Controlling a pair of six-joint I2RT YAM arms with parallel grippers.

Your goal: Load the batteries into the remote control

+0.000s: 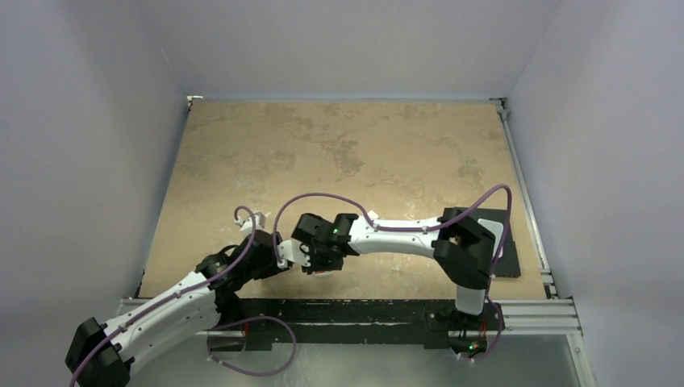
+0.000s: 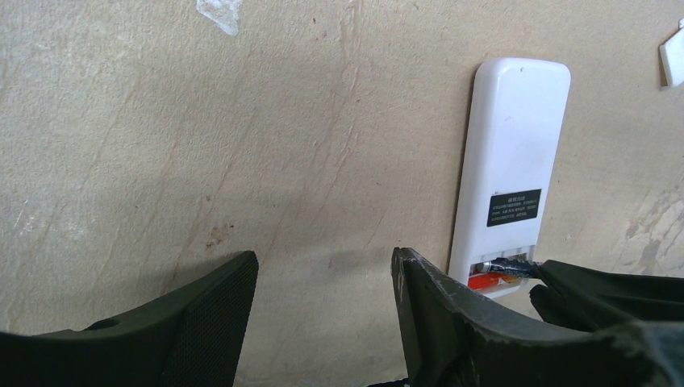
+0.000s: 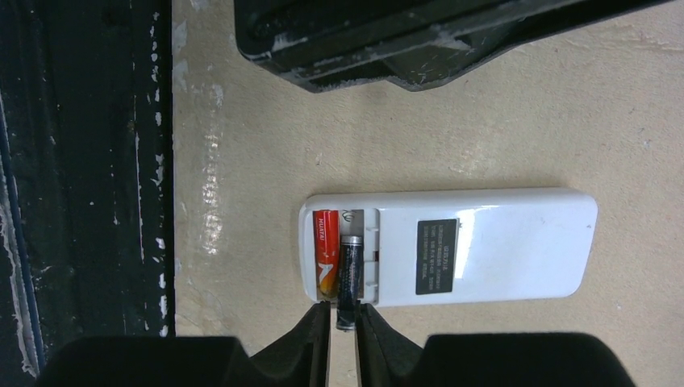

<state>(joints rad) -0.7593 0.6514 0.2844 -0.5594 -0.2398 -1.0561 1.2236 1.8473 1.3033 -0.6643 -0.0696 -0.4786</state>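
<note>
Lying back-up on the tabletop (image 3: 500, 113), close to the dark rail (image 3: 81, 201) at its near edge, the remote control (image 3: 500, 242) turns its open battery bay (image 3: 367, 242) upward. That is presumably why it rests face down, since the bay can only be reached from this side. Inside the bay, the red battery (image 3: 325, 251) sits fully seated in the slot nearer the remote's end, flat and across the remote's width. The dark battery (image 3: 348, 274) occupies the second slot just beside it, but only partly. One end pokes out past the remote's long edge, so I judge it not yet pushed home. The right gripper (image 3: 343, 326) sits at that edge with its fingers (image 3: 310, 343) set narrow on either side of the protruding end, a placement suited to sliding the cell lengthwise into its slot. A thin pale sliver shows on one side, and I cannot tell whether they pinch the battery or merely bracket it. The left gripper (image 2: 323, 318) hovers low just beside the remote's bay end, its fingers (image 2: 218, 306) spread wide with nothing between them, probably placed there to steady the casing if it slides. A small white piece (image 2: 672, 60), possibly the bay's cover, lies apart, off to the side of the remote's far end.
</note>
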